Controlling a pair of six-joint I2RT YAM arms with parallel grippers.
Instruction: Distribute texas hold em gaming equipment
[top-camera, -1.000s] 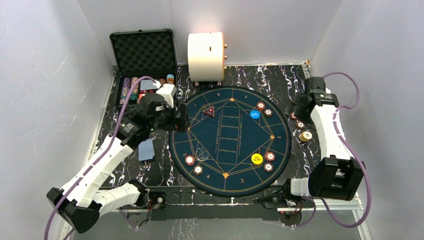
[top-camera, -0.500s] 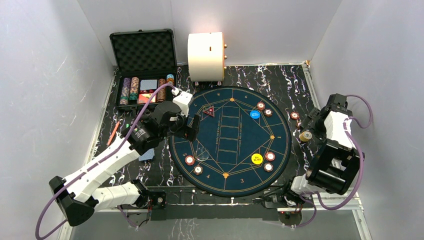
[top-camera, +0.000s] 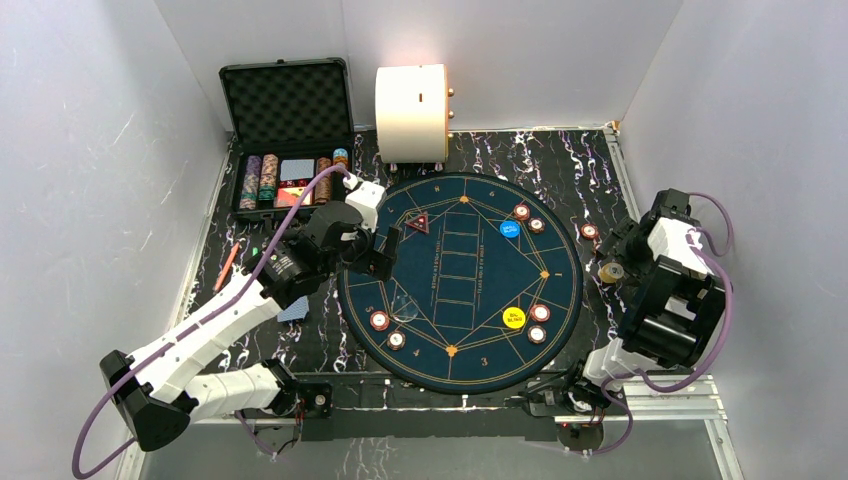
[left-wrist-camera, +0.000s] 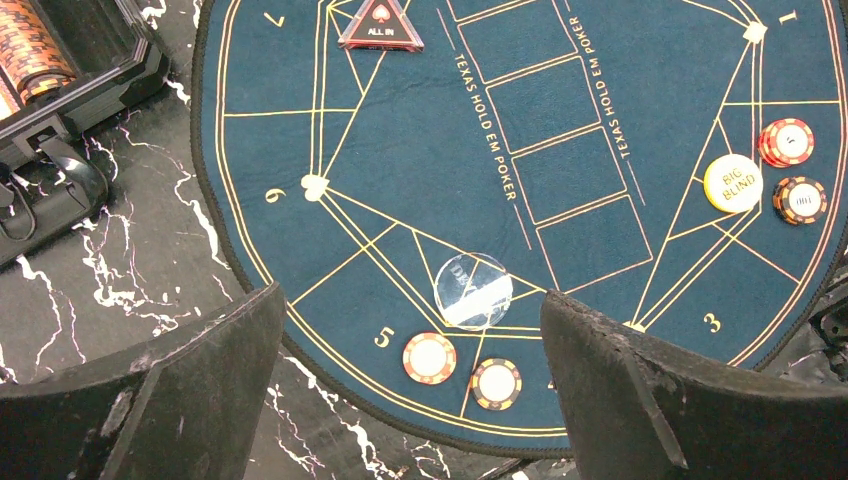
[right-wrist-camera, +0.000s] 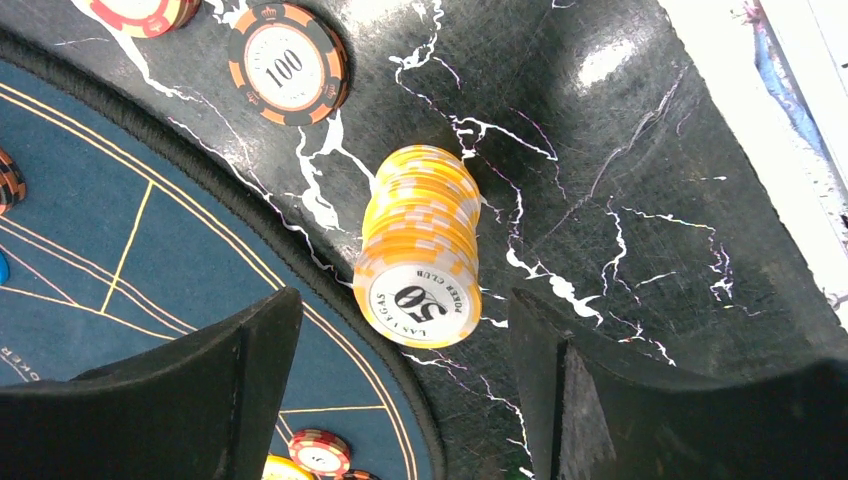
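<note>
The round blue poker mat (top-camera: 462, 280) carries a red triangular marker (top-camera: 417, 222), a blue button (top-camera: 510, 228), a yellow button (top-camera: 513, 318) and pairs of chips (top-camera: 522, 212) (top-camera: 379, 320) (top-camera: 540, 313). My left gripper (top-camera: 388, 252) hangs open and empty over the mat's left edge. In its wrist view two chips (left-wrist-camera: 430, 357) (left-wrist-camera: 496, 383) lie between the open jaws, below a clear disc (left-wrist-camera: 473, 291). My right gripper (top-camera: 615, 258) is open over a yellow chip stack (right-wrist-camera: 420, 270) marked 50, just off the mat's right edge. A blue-backed card (top-camera: 292, 312) lies partly under the left arm.
An open black case (top-camera: 290, 130) with rows of chips stands at the back left, and a big cream cylinder (top-camera: 411, 98) behind the mat. Two loose chips (right-wrist-camera: 286, 66) (right-wrist-camera: 145, 12) lie off the mat near the yellow stack. A red pen (top-camera: 226, 266) lies at the far left.
My left gripper shifted only slightly over the mat's left edge. My right arm folded back toward the near right, bringing its gripper over the yellow stack.
</note>
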